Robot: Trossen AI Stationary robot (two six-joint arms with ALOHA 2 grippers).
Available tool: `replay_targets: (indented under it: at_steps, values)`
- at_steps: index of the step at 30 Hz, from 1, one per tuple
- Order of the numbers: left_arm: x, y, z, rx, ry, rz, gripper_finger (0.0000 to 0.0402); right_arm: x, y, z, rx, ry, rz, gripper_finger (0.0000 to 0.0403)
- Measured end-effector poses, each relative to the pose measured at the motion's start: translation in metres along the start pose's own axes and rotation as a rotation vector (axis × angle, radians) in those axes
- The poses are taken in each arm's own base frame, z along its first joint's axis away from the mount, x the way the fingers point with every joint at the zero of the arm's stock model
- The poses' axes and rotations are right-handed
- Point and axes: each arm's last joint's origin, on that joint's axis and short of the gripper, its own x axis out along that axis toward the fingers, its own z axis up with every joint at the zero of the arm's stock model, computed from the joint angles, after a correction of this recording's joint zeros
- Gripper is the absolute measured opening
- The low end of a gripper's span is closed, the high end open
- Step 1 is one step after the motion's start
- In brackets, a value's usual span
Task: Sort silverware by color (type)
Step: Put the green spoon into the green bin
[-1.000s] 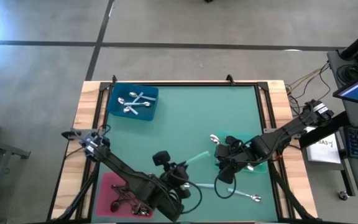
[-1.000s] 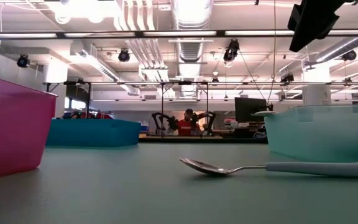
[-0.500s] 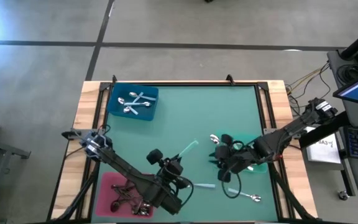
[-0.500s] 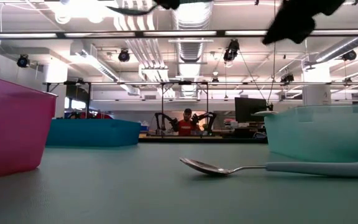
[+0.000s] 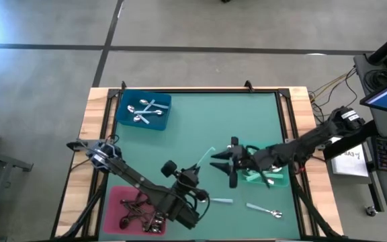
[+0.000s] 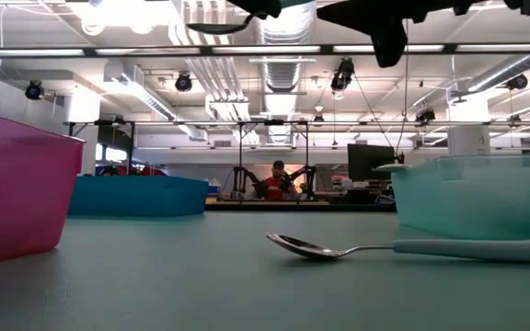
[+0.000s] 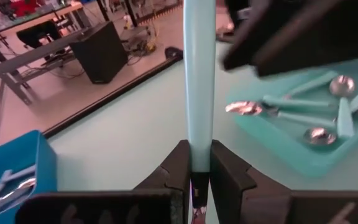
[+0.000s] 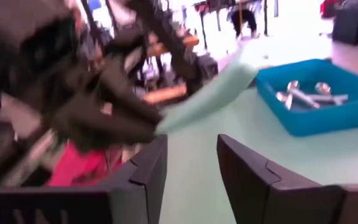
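one mint-handled spoon [image 7: 199,81] clamped in left hand [image 7: 196,167]; right hand [image 5: 222,161] partly open; no legible writing.

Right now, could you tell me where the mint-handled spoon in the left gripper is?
High view: mid-table, the mint-handled spoon is held up by the left gripper, beside the right gripper.

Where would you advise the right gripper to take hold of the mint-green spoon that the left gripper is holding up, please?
On the free upper stretch of the handle. The left gripper pinches the mint-green spoon at its lower end, so the handle rises clear above the fingers. The open right gripper sits beside it, so it would probably do best closing across the slim handle from that side.
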Motion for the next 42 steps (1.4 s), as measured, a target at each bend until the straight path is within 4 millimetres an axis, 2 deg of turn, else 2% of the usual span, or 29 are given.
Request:
replay_targets:
  at_steps: [3,10,19,24,30,38,42]
  values:
    - [0.001,-0.003,-0.001,-0.029,-0.022,-0.005,0.0022,0.001,-0.004,0.005,0.026,-0.063,-0.002,0.0145]
    - [0.002,-0.009,0.001,-0.081,-0.082,-0.014,0.0022,0.001,-0.003,0.008,0.025,-0.086,0.006,0.0176]
    - [0.008,-0.026,0.009,-0.038,-0.114,-0.06,0.0022,0.002,-0.003,0.018,0.003,-0.163,0.017,0.0183]
    - [0.009,-0.025,0.007,-0.033,-0.137,-0.041,0.0022,0.002,-0.002,0.02,0.003,-0.162,0.017,0.0145]
    - [0.014,-0.025,0.008,-0.018,-0.141,-0.025,0.0023,0.002,0.0,0.022,0.019,-0.174,0.035,0.0034]
    - [0.026,-0.024,0.012,-0.029,-0.075,-0.043,0.0054,0.002,-0.005,0.023,-0.001,-0.163,0.005,0.0034]
    - [0.022,-0.023,0.017,-0.028,-0.072,-0.051,0.0074,-0.003,-0.016,0.025,-0.021,-0.103,-0.076,0.0034]
